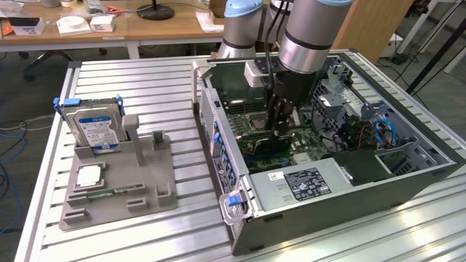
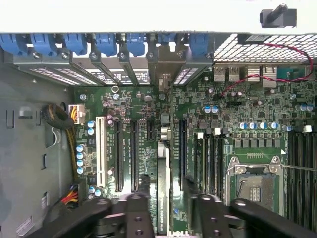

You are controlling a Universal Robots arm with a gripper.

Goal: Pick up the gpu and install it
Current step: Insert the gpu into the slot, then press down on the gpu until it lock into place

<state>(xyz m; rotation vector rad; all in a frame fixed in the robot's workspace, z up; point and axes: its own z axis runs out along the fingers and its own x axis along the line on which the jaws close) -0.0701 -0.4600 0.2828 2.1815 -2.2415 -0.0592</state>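
Observation:
The gpu (image 2: 164, 193) stands on its edge on the green motherboard (image 2: 143, 99) inside the open computer case (image 1: 328, 180), in line with an expansion slot. In the wrist view it is a thin dark strip running toward the rear brackets (image 2: 163, 74). My gripper (image 2: 167, 182) straddles it with its black fingers (image 2: 139, 203) on either side. A small gap shows on each side, so the jaws are open around the card. In the exterior view the gripper (image 1: 282, 128) reaches down into the case, with the dark gpu (image 1: 268, 144) just below it.
A grey holder (image 1: 120, 185) on the slatted table at the exterior view's left carries a silver hard drive (image 1: 91, 125), a small chip (image 1: 89, 176) and a green memory stick (image 1: 109, 192). Inside the case lie a CPU socket (image 2: 255, 183), cables (image 2: 62, 124) and drive cages (image 1: 350, 103).

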